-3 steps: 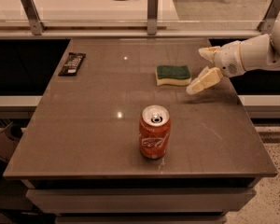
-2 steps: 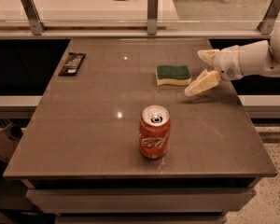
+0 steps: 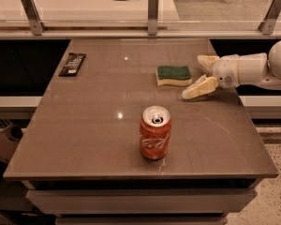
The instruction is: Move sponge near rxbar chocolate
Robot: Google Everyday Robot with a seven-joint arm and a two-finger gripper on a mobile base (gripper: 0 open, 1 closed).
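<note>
The sponge (image 3: 173, 75), dark green on top with a pale yellow body, lies flat on the brown table (image 3: 98, 125) at the back right. My gripper (image 3: 196, 76) comes in from the right and sits just right of the sponge, low over the table, its two pale fingers spread open with nothing between them. The near fingertip (image 3: 189, 94) is by the sponge's front right corner. The rxbar chocolate (image 3: 72, 63), a flat black wrapper, lies at the table's back left edge, far from the sponge.
An orange-red soda can (image 3: 155, 132) stands upright at the front middle of the table. A railing with metal posts (image 3: 152, 7) runs behind the table. The table's right edge is under my arm (image 3: 253, 69).
My gripper has moved slightly left toward the sponge, staying open. The sponge, the can and the bar have not moved.
</note>
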